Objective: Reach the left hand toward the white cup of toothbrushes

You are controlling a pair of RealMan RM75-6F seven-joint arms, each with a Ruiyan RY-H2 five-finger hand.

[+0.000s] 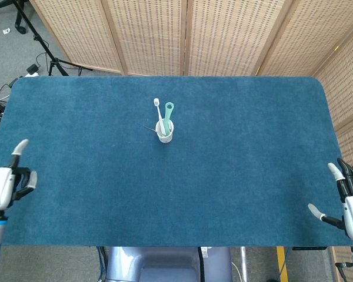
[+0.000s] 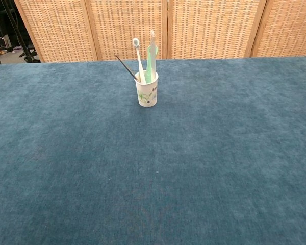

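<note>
A white cup with a green leaf print stands upright on the blue table, left of centre toward the back. It holds a white toothbrush, a green one and a thin dark stick. My left hand is at the table's left edge, far from the cup, holding nothing, with one finger pointing up. Off the right edge sits my right hand, fingers spread and empty. Neither hand shows in the chest view.
Woven wooden screens stand behind the table. A tripod base and cables lie on the floor at the back left. The robot's grey base shows below the front edge.
</note>
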